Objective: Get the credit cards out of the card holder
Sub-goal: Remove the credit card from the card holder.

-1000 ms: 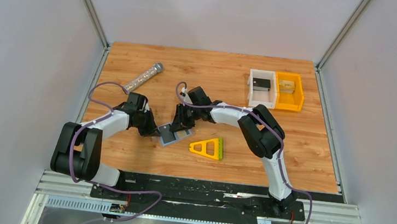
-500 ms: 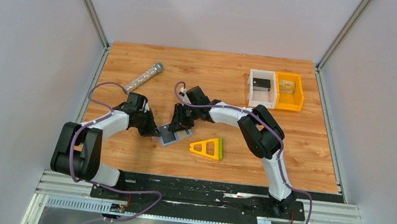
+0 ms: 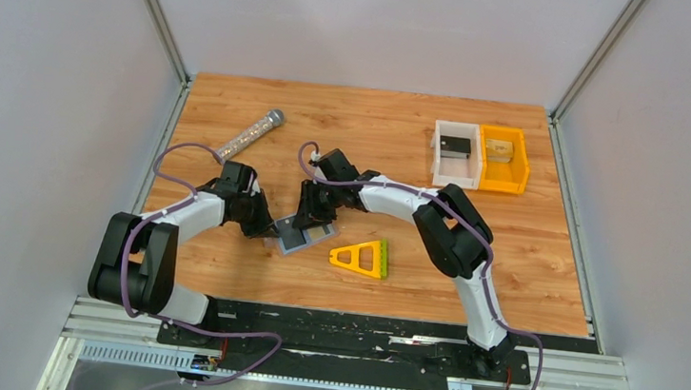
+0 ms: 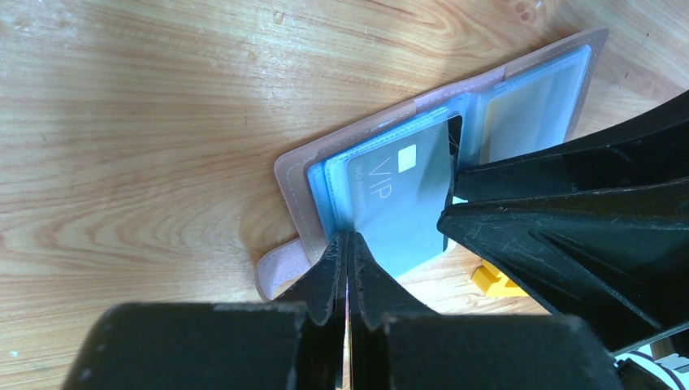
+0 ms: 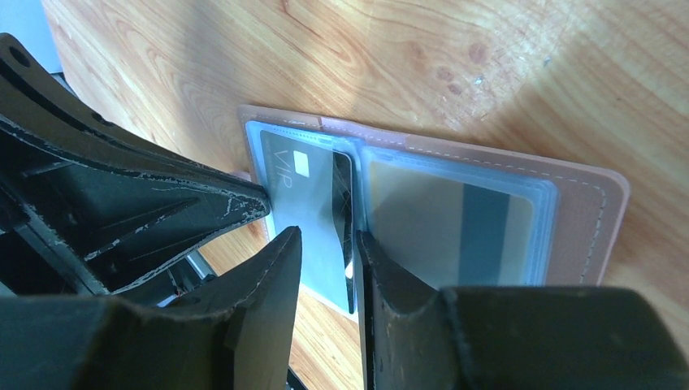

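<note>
The card holder lies open on the wood between my two grippers. Its pinkish-brown cover carries clear blue sleeves. A grey-blue "VIP" card sits in the left sleeve, also seen in the right wrist view. A tan/gold card with a dark stripe sits in the right sleeve. My left gripper is shut on the holder's left sleeve edge. My right gripper has its jaws a little apart, straddling the VIP card's inner edge by the fold. In the top view the left gripper and right gripper meet over the holder.
A yellow-and-green triangular frame lies just right of the holder. A white bin and an orange bin stand at the back right. A silver cylinder lies at the back left.
The right arm's wrist has shifted slightly to the left. The holder and the left gripper have not visibly moved.
</note>
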`<action>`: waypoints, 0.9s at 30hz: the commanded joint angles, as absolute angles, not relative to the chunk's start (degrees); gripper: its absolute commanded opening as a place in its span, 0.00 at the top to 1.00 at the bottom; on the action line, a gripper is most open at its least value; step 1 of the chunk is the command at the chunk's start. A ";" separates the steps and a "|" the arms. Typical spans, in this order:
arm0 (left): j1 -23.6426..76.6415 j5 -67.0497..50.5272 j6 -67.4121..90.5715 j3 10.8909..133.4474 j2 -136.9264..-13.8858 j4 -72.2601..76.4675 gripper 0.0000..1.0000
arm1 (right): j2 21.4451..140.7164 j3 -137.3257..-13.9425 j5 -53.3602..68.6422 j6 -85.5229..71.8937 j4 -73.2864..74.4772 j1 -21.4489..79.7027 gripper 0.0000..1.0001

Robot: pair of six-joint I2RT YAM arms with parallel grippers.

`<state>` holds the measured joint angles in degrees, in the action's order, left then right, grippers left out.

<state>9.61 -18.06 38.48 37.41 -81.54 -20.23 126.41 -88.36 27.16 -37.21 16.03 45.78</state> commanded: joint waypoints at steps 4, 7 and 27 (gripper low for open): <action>9.60 -15.62 37.05 35.60 -82.77 -20.48 1.00 | 128.34 -90.33 28.20 -34.29 17.66 45.79 0.67; 9.59 -15.61 37.00 35.60 -83.07 -20.27 1.00 | 128.29 -88.79 32.86 -35.57 13.95 45.30 0.68; 9.58 -16.18 36.92 35.69 -84.73 -19.69 1.00 | 126.96 -81.31 45.18 -41.04 -3.51 42.01 0.79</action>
<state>9.32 -19.59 38.50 37.23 -82.39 -18.98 127.07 -80.73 42.63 -40.23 0.62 42.02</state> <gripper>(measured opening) 0.006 0.207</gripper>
